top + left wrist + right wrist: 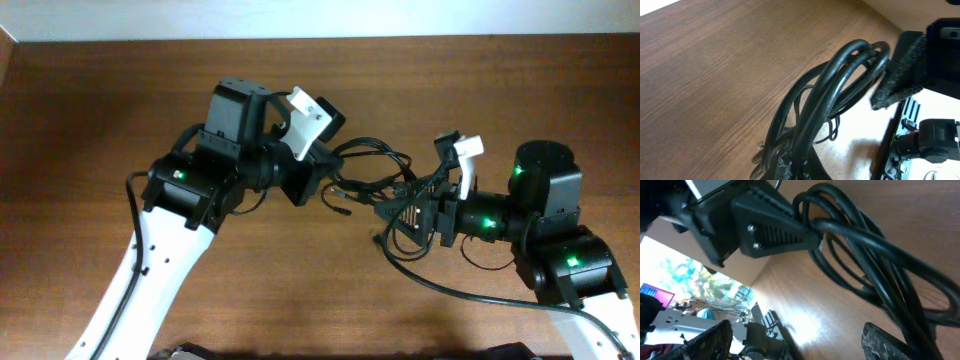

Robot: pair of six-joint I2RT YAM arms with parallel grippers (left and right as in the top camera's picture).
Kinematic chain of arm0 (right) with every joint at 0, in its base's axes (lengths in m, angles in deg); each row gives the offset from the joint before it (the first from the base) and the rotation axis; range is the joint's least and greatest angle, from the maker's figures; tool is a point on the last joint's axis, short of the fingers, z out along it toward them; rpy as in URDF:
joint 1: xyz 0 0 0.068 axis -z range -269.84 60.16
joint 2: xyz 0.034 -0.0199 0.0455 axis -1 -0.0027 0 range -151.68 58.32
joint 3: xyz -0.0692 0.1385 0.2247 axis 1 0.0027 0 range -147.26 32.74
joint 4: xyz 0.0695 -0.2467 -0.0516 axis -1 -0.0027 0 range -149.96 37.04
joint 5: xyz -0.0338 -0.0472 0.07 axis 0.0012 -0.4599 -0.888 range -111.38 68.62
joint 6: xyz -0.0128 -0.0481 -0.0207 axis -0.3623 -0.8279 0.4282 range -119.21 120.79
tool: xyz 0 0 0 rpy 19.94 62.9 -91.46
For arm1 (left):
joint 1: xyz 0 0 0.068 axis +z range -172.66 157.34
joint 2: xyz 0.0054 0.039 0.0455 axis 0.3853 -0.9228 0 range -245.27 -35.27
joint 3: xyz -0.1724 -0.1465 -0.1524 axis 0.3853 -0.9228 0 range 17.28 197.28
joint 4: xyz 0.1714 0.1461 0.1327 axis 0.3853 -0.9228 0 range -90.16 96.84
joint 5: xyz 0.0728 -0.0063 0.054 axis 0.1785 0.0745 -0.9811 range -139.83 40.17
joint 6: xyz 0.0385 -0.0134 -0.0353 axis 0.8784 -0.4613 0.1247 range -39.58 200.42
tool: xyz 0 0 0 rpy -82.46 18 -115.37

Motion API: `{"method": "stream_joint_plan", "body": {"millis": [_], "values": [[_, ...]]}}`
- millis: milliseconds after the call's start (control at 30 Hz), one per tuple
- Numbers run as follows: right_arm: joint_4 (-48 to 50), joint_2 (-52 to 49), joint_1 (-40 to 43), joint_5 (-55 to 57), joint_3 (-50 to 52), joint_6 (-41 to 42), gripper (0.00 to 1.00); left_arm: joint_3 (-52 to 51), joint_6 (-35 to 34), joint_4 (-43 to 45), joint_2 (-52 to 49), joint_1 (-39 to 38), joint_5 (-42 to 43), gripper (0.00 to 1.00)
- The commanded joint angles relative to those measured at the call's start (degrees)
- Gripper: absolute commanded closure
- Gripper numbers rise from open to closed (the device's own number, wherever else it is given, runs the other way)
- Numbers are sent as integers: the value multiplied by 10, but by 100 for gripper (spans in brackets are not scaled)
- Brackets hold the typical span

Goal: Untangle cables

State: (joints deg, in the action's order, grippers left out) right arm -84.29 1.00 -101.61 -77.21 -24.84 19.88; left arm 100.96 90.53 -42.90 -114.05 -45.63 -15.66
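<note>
While the cables [378, 172] hang bunched above the table [300, 290] between the two arms, the bunch's long axis runs roughly left to right, from the left gripper [318, 172] toward the right gripper [412, 208]. The left gripper has several loops of the bunch between its fingers and appears to grip them. The right wrist view shows strands coming out from behind the ribbed tip of one finger. The right gripper is spread wide. In its own view the strands sweep down past one finger and do not lie between the two, so it seems to hold nothing. The bunch therefore lies straight ahead of the right gripper and slightly to one side, very near. My judgement is that the right arm is better placed to pick one strand and draw it away along that axis.
</note>
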Motion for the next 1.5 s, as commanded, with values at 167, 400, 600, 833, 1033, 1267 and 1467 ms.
{"method": "stream_joint_plan", "body": {"millis": [167,400,600,833,1033,1267,1467], "values": [[3,-1,2,58,-14,0,19,0,7,11,-2,-41,32,100],[3,-13,2,105,-14,16,19,-1,7,13,-2,-67,42,100],[15,-16,2,104,-14,16,19,-1,7,17,-2,-89,47,100],[35,-16,2,110,-14,16,48,0,7,17,-2,-115,46,100],[35,-16,2,116,-14,16,91,0,7,17,-2,-115,46,100],[33,-16,2,115,-14,24,96,-1,7,17,-2,-115,12,100],[31,-16,2,60,-14,24,96,-1,-107,16,-2,-115,-161,100]]}}
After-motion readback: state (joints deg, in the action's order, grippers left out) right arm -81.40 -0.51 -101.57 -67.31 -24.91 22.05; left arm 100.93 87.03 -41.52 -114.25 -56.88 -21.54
